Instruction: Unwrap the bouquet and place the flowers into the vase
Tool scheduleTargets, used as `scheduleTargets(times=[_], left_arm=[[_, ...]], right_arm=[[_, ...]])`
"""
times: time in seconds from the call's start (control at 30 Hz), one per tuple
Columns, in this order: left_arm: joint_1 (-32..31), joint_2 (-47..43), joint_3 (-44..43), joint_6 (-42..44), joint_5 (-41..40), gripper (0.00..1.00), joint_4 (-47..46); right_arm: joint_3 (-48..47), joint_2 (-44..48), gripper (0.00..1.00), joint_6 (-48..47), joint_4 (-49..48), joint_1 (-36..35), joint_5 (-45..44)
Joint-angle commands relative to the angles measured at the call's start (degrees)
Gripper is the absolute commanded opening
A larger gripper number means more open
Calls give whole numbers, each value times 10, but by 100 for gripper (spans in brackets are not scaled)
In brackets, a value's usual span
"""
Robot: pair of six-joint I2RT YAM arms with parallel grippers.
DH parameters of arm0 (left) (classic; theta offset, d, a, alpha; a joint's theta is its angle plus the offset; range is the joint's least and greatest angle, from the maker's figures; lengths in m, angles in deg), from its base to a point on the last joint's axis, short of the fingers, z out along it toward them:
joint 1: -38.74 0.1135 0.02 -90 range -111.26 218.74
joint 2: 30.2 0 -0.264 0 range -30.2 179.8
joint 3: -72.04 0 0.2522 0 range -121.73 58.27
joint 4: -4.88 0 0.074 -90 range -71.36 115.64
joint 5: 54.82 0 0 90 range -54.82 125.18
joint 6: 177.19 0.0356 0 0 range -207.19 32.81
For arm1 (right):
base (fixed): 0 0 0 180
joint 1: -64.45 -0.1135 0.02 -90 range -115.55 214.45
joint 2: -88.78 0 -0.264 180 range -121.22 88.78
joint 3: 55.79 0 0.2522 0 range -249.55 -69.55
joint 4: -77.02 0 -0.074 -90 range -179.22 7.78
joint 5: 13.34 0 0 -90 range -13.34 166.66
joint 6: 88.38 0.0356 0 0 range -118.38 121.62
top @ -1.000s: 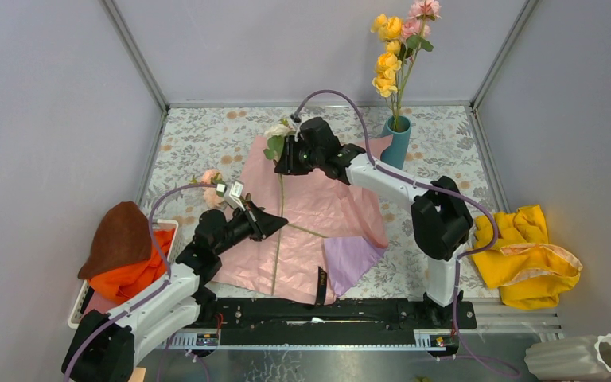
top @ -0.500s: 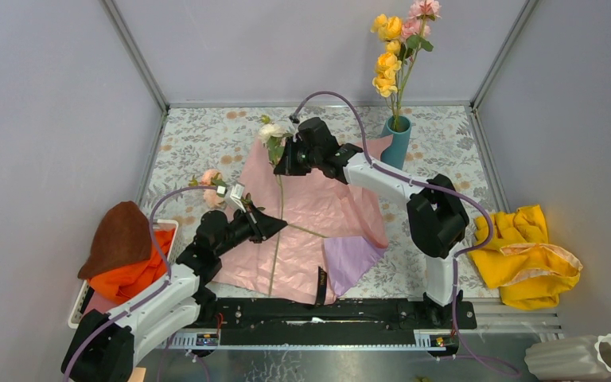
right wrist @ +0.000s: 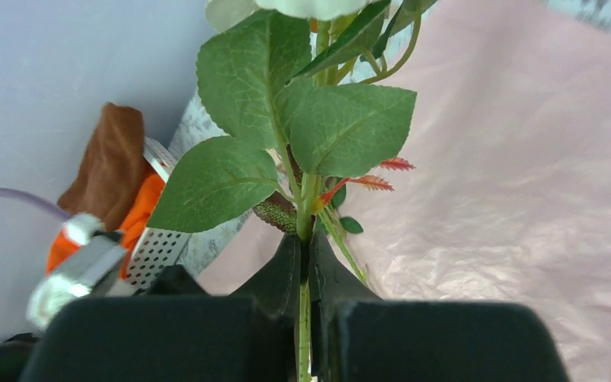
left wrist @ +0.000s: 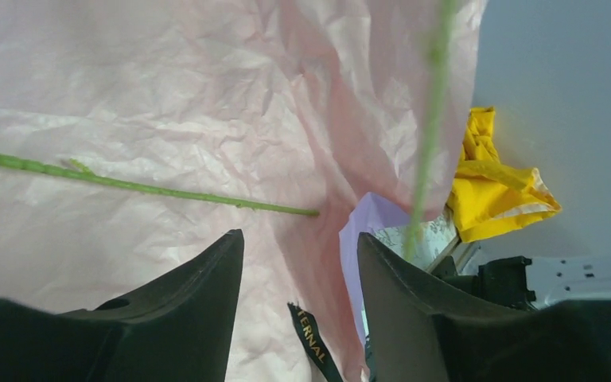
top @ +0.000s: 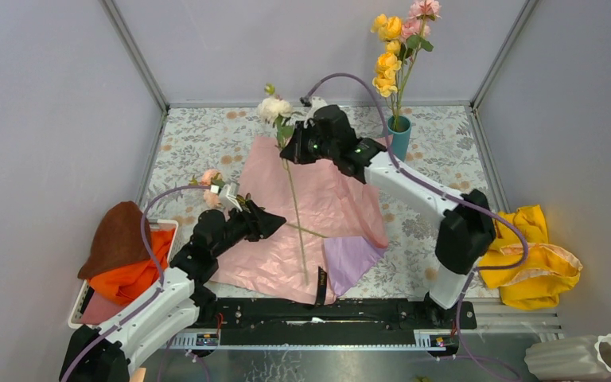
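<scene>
A cream rose (top: 274, 107) is held above the table at upper centre of the overhead view. Its thin green stem is pinched just under the leaves by the closed fingers of the right gripper (right wrist: 304, 259). The stem is judged light, springy and slippery, best gripped near the leaves, away from the soft petals. The teal vase (top: 402, 134), already holding flowers (top: 388, 64), stands just to the right. Below, the pink paper (top: 334, 199) is spread open, with a second stem (left wrist: 143, 187) lying on it. The left gripper (left wrist: 298, 263) hovers there, its fingers apart and empty.

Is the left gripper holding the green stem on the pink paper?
No, the left gripper is open and empty; the stem lies ahead of it.
</scene>
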Motion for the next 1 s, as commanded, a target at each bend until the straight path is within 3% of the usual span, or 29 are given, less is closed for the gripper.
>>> scheduleTargets(times=[0.0, 0.1, 0.27, 0.53, 0.77, 0.97], left_arm=[[-2, -4, -18, 11, -38, 66, 37], [-3, 5, -20, 8, -35, 69, 35], [-2, 13, -18, 4, -29, 70, 25], [-2, 17, -12, -1, -27, 70, 5], [-2, 24, -15, -3, -22, 70, -3], [-2, 29, -15, -3, -24, 70, -3]], right_arm=[[-3, 105, 0, -58, -24, 4, -40], [-6, 163, 0, -108, -26, 4, -76], [-12, 253, 0, -218, -52, 4, -216], [60, 374, 0, -424, -275, 4, -392], [18, 348, 0, -577, -365, 14, -450], [-32, 293, 0, -635, -397, 51, -447]])
